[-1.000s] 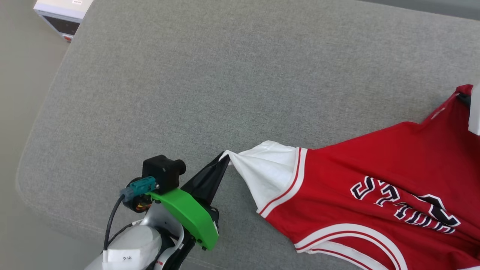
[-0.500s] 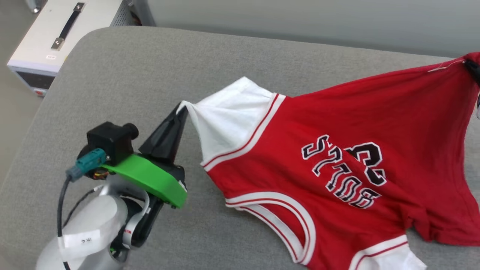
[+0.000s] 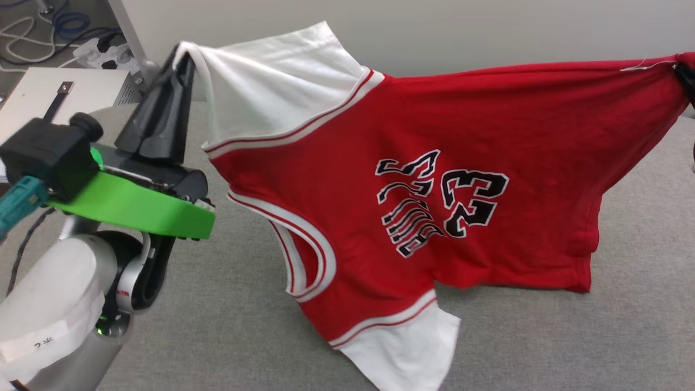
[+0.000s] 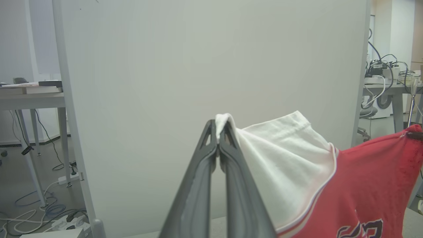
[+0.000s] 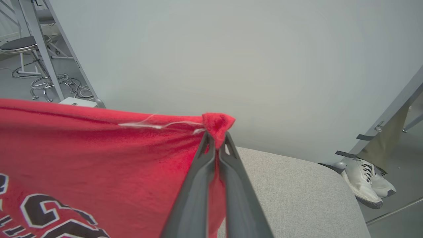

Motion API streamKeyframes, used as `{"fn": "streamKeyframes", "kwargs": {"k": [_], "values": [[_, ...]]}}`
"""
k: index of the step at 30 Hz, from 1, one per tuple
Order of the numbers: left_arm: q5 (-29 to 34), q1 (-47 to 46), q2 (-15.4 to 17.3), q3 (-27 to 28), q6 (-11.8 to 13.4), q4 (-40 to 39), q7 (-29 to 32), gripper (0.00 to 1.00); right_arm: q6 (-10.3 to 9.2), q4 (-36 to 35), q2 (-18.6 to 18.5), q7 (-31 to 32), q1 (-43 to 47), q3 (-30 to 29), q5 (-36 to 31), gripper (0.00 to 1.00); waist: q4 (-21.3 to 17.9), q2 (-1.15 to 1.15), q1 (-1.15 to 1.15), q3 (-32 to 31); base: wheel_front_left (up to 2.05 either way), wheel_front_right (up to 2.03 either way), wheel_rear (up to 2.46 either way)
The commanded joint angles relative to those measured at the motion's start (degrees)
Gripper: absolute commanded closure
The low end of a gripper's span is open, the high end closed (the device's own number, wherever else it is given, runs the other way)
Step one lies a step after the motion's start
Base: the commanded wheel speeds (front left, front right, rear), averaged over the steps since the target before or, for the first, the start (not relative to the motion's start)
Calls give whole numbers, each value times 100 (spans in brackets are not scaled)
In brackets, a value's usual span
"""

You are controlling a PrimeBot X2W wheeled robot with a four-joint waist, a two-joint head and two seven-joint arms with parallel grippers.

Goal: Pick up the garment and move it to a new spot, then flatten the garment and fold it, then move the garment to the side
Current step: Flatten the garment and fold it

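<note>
The garment (image 3: 412, 141), a red jersey T-shirt with white sleeves and black-and-white chest lettering, hangs stretched in the air above the grey cushion (image 3: 543, 336). My left gripper (image 3: 182, 54) is shut on the tip of one white sleeve (image 4: 281, 155), fingers pointing up. My right gripper (image 5: 216, 137) is shut on a red corner of the hem (image 5: 218, 124), at the head view's far right edge (image 3: 685, 81). The other white sleeve (image 3: 407, 353) dangles low, near or on the cushion.
A pale partition wall (image 4: 214, 66) stands behind the cushion. A white equipment box (image 3: 43, 95) and cables (image 3: 32, 32) lie off the cushion's left end. A person's white shoe (image 5: 363, 181) stands on the floor past the cushion's right end.
Both grippers have lifted the garment off the cushion, so it now hangs stretched between them. The head camera has tilted up, bringing the wall into view.
</note>
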Motion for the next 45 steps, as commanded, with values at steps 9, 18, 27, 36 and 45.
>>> {"fn": "streamKeyframes", "kwargs": {"k": [9,18,27,36,45], "values": [[313,-615,322,350,215,-697,74,100,-5,-827,380,78,282,-642,-63,100,-342,0,0,-232,0,0,0],[715,-1420,852,553,228,-1009,579,100,-5,-1336,584,-178,52,-1199,-218,100,-387,0,0,239,0,0,0],[691,-2588,1181,779,-270,-582,810,100,-5,-1188,515,-393,-928,-1315,-483,100,-365,0,0,1249,0,0,0],[721,-4148,1194,758,-989,293,828,100,-5,-384,288,-711,-2578,-864,-892,100,-426,0,0,2458,0,0,0],[1376,-6301,823,361,-1692,2249,508,100,-5,1171,269,-1414,-4574,-108,-1545,100,-504,0,0,3403,0,0,0]]}}
